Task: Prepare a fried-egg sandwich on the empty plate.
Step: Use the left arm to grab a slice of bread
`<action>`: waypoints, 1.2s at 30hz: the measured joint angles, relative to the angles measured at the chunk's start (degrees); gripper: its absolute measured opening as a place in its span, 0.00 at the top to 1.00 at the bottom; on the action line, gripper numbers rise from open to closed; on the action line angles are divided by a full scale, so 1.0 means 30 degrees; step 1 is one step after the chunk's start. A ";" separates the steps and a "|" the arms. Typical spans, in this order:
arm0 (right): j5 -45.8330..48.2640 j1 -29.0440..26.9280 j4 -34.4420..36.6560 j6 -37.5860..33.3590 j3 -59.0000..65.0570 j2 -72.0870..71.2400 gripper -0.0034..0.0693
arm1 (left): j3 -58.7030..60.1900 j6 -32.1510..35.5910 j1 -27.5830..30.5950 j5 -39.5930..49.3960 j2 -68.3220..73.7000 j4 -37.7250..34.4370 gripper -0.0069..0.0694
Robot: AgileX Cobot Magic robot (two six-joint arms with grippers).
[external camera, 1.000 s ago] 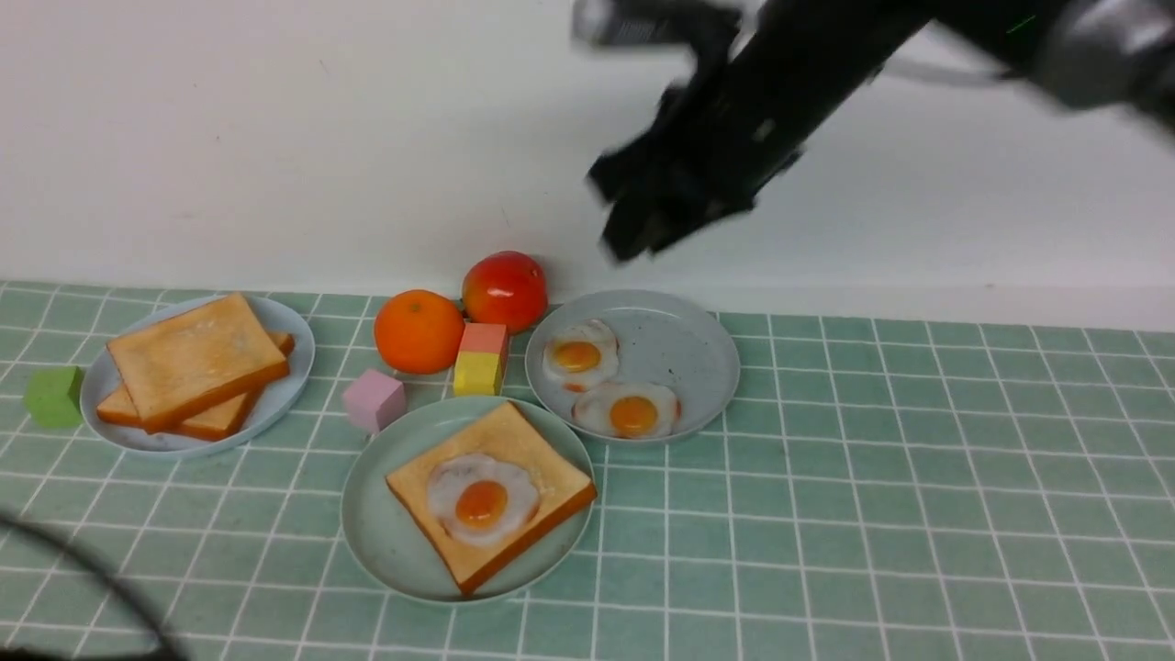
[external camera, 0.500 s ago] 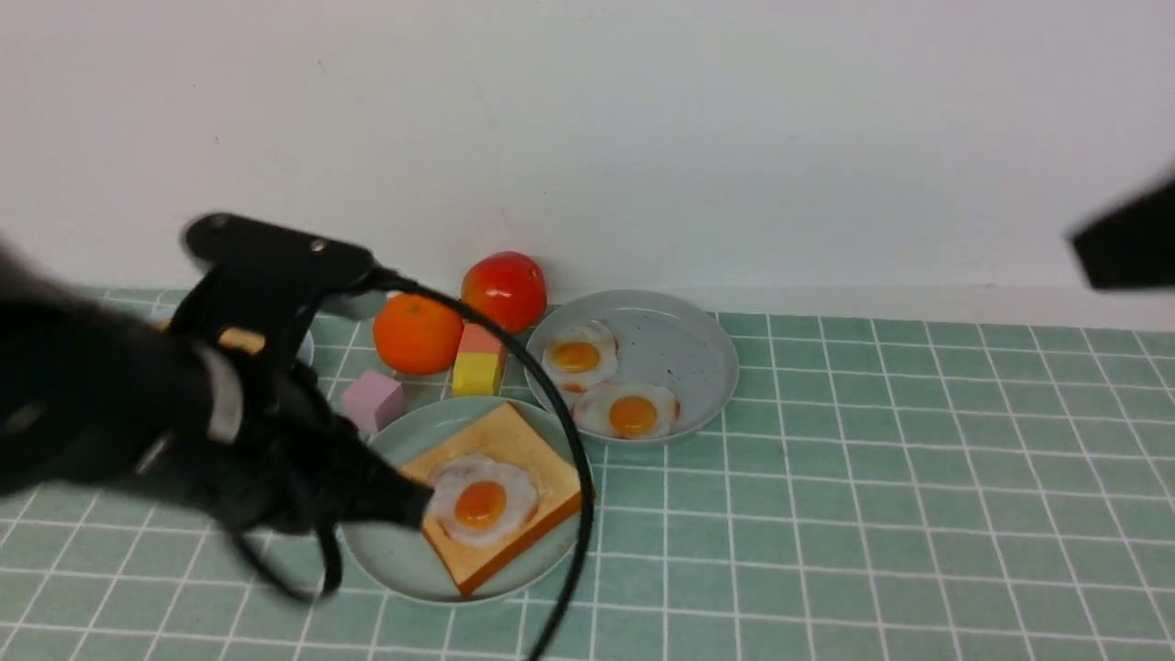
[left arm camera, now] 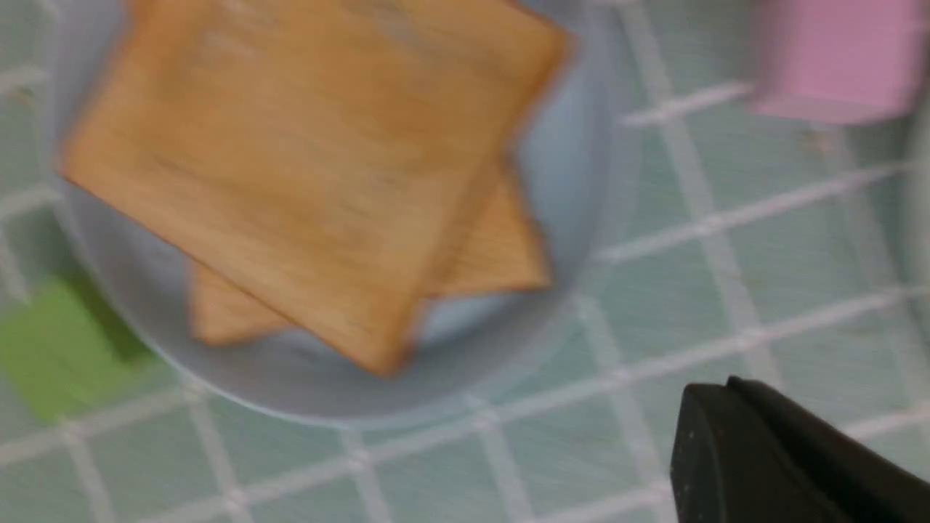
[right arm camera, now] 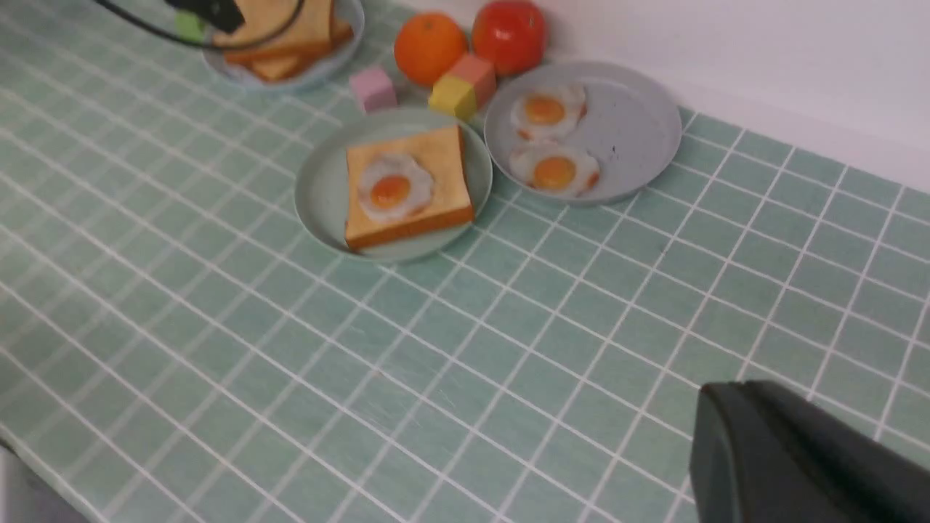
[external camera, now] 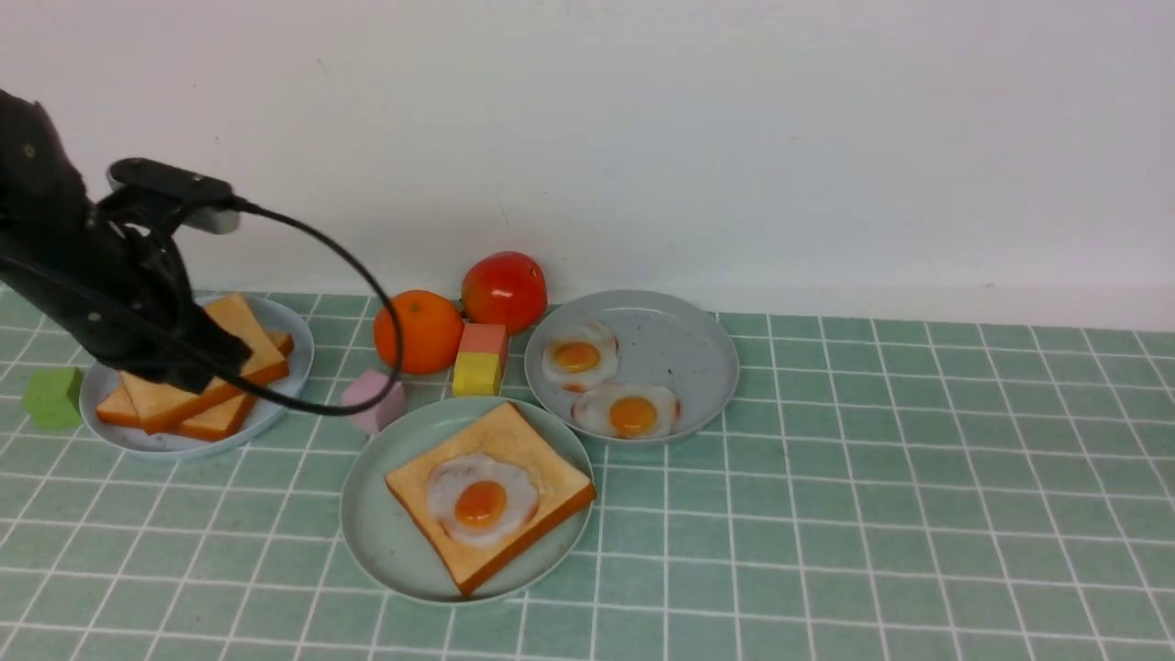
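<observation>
Left hand (external camera: pixel 213 365) low over the pale blue plate (external camera: pixel 296 341) at the robot's left, in front of the two stacked toast slices (external camera: pixel 234 329) there. Touching the top slice or just above it: cannot tell. Wide or narrow: cannot tell either, with only one dark finger (left arm camera: pixel 770 457) in the left wrist view, above the tiled surface (external camera: pixel 872 477) just outside that plate's rim.

Fried egg (external camera: pixel 482 502) flat on a single toast slice (external camera: pixel 542 464), uncovered, on the mint-green plate (external camera: pixel 372 537), well apart from the left hand, to its right and nearer the camera. Two more eggs (external camera: pixel 629 410) on the grey-blue speckled plate (external camera: pixel 684 344) just behind.

Right hand (right arm camera: pixel 792 457) outside the front view. One finger alone in its wrist view, high above the surface and far from the egg. Opening: cannot tell.
</observation>
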 joint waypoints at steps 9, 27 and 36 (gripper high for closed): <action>0.0083 0.0000 0.0648 0.0272 0.0036 0.0740 0.95 | -0.1356 0.2898 0.0379 -0.2002 0.2631 0.1637 0.59; -0.0230 0.0000 0.1755 0.0293 0.0147 0.1261 0.94 | -0.1476 0.4806 0.0379 -0.5052 0.4685 0.1806 0.39; -0.0230 0.0000 0.1824 0.0297 0.0147 0.1261 0.94 | -0.1669 0.4476 0.0379 -0.5493 0.5245 0.1830 0.51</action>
